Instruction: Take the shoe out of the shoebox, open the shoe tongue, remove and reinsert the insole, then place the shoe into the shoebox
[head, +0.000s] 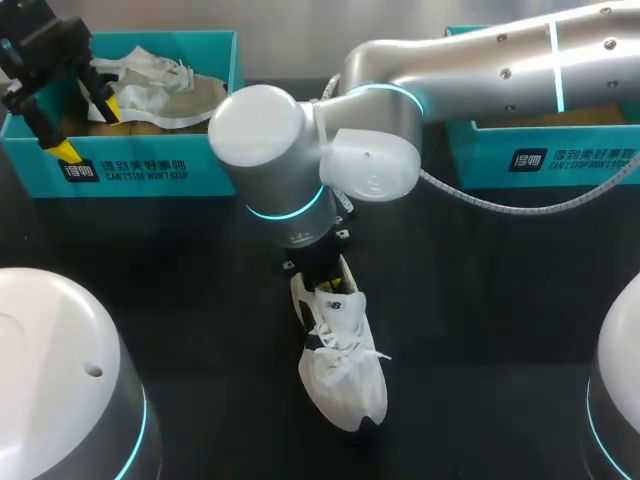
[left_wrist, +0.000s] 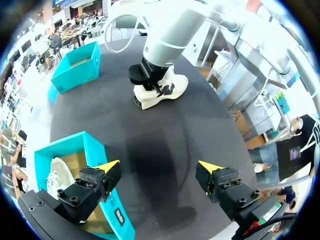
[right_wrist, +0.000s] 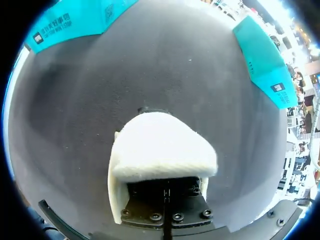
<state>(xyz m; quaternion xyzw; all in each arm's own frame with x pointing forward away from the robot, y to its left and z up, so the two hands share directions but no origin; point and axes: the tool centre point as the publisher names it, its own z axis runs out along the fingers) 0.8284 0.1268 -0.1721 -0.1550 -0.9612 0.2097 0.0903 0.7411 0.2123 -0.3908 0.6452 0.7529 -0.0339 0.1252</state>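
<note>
- Left claw (left_wrist: 159, 167) (head: 85, 128): mine, wide apart and holding nothing. It hangs above the front wall of the left box. In my left wrist view one yellow tip is over the box's edge and the other is over bare table.
- Left box (head: 130, 168) (left_wrist: 97, 150): teal, open-topped, at the far left of the table.
- Second shoe (head: 150, 95) (left_wrist: 56, 177): white and tan, lying inside the left box.
- Right claw (head: 320, 266) (right_wrist: 165, 194): mine, pointing down at the heel end of the shoe. Its black body sits right behind a white padded part of the shoe. It is together, but I cannot tell whether it is clamped on anything.
- Right arm (head: 420, 80): comes in from the far right and reaches past the middle of the table to stand over the shoe's heel.
- Shoe (head: 342, 372) (left_wrist: 160, 90) (right_wrist: 160, 145): white with dark side marks, out of both boxes. It stands on its sole near the middle of the table, toe toward me and heel away, with the laces lying loose on top.
- Right box (head: 540, 160) (left_wrist: 75, 75): teal, at the far right, well apart from the shoe.
- Table (head: 200, 300) (left_wrist: 150, 145): black top carrying the shoe and both boxes.
</note>
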